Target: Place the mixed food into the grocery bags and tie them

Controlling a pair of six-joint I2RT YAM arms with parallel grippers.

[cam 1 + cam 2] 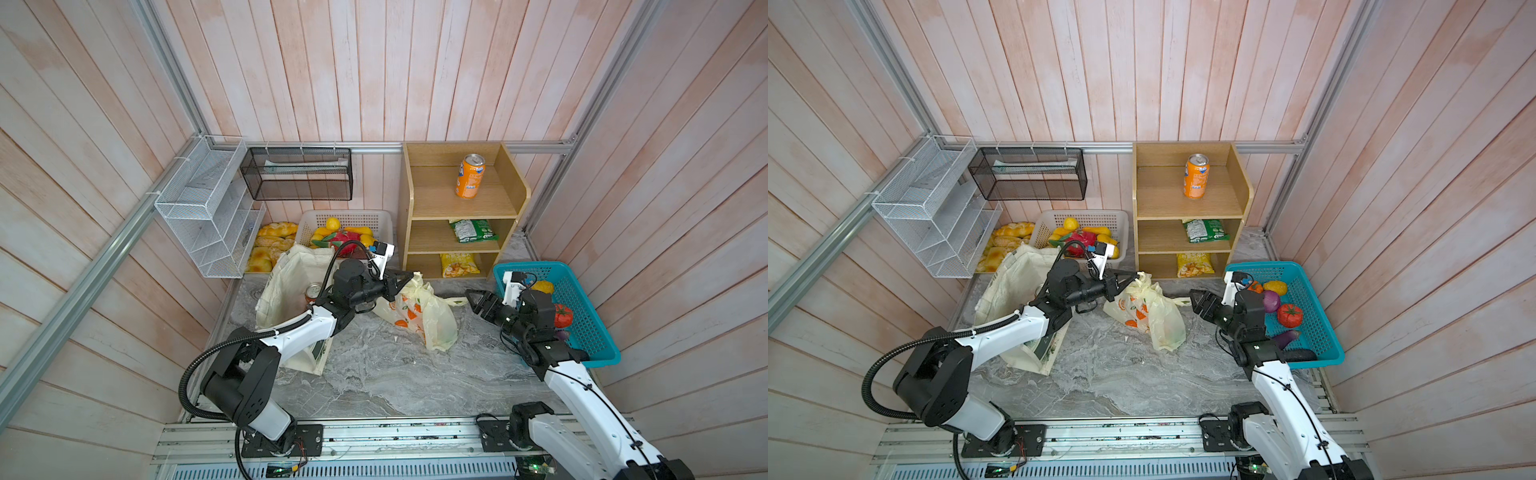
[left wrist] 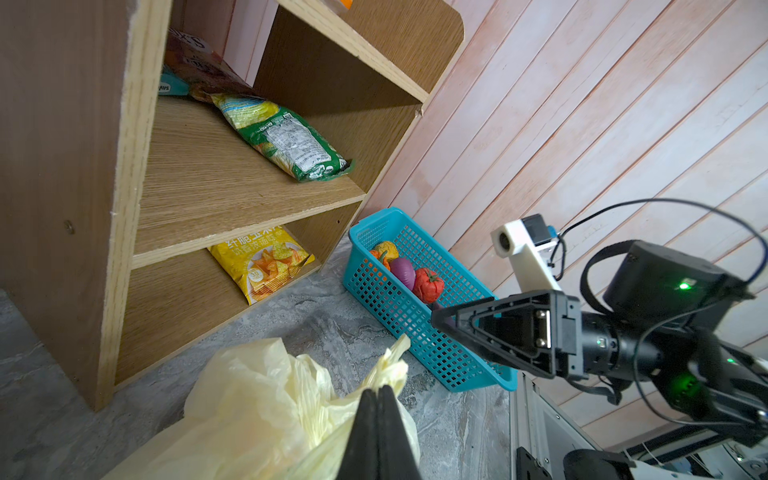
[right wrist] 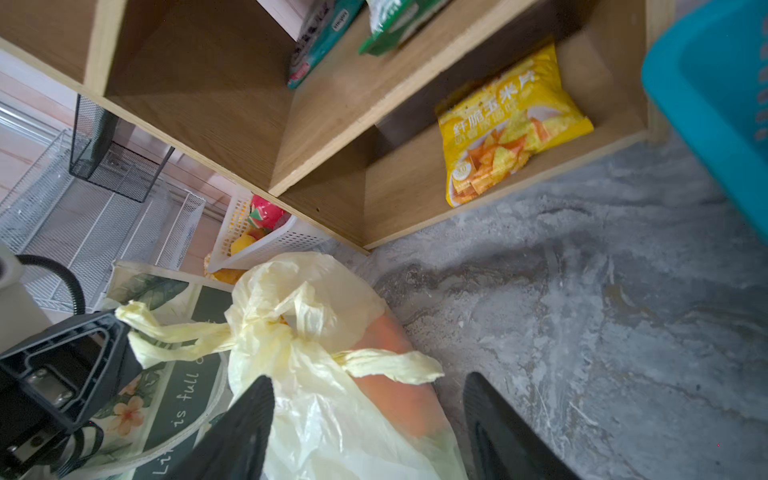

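The thin, crinkly pale-yellow plastic bag [image 1: 419,316] lay mid-tabletop [image 1: 395,374], orange carrots [image 3: 395,399] showing through its film, its twisted handles [image 3: 183,334] crossed in a loose knot [image 3: 282,332]. The left pincer [image 1: 412,276], pressed together, pinched one handle tail. The right pincer [image 1: 469,296] stood spread just beside the other tail, holding nothing. Cinching well probably meant pulling both tails apart evenly, without tearing. Left of the bag slumped the boxy canvas tote [image 1: 291,266], a red soda can [image 1: 312,293] inside.

Two bags [image 1: 434,326], two plastic baskets [image 1: 594,332]
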